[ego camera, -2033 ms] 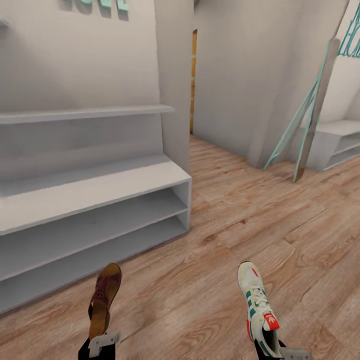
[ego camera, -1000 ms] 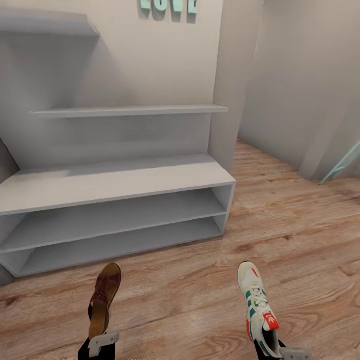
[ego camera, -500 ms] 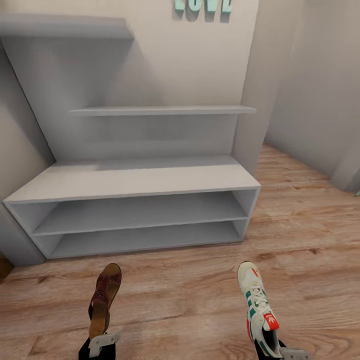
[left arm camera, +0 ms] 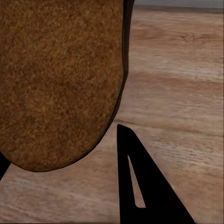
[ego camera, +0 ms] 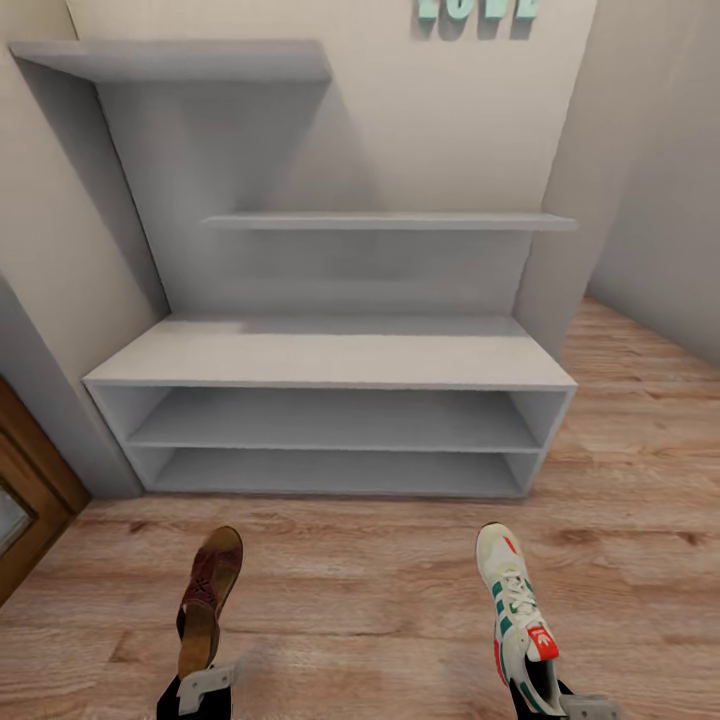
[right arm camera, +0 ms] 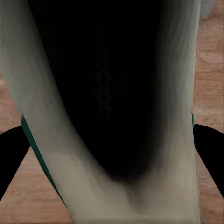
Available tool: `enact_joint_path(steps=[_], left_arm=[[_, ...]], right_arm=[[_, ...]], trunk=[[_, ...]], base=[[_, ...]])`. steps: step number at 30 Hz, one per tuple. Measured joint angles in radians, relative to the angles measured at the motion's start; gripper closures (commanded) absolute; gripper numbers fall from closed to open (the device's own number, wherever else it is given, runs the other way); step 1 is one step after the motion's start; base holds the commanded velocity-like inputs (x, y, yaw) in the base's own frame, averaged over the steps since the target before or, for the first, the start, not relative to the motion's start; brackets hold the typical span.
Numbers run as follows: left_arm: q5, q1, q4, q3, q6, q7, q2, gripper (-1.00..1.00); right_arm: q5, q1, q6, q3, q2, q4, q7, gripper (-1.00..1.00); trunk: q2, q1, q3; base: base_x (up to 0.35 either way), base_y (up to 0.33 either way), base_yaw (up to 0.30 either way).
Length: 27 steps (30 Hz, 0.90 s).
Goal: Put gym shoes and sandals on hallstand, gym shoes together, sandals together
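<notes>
The view had swung until the hallstand stood square ahead, its bench top and shelves bare. The left gripper had its fingers closed on a sandal, the right gripper on a gym shoe, both above the corridor floor, ready for placing.

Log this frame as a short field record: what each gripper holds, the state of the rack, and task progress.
left gripper: shut on sandal, toe pointing toward the rack
right gripper: shut on gym shoe, toe pointing toward the rack
hallstand: directly ahead, bench top and both open shelves bare
corridor floor: wood planks between robot and rack
progress: no shoe on the rack yet; two in hand
</notes>
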Motion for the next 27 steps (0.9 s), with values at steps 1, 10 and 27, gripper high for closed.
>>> enact_joint_path(steps=[1,10,27], left_arm=[[0.000,0.000,0.000,0.000,0.000,0.000,0.000,1.00],[-0.001,0.000,0.000,0.001,0.000,0.000,0.002,1.00],[-0.001,-0.001,-0.001,0.001,0.000,0.000,0.002,1.00]], right_arm=[[0.000,0.000,0.000,0.000,0.000,0.000,0.000,1.00],[0.000,0.000,0.001,-0.002,-0.004,-0.002,0.000,1.00],[-0.003,0.000,0.002,-0.005,-0.006,-0.002,-0.002,1.00]], trunk=[[0.000,0.000,0.000],[0.000,0.000,0.000],[0.000,0.000,0.000]], base=[[0.000,0.000,0.166],[0.000,0.019,0.037],[0.000,0.081,0.000]])
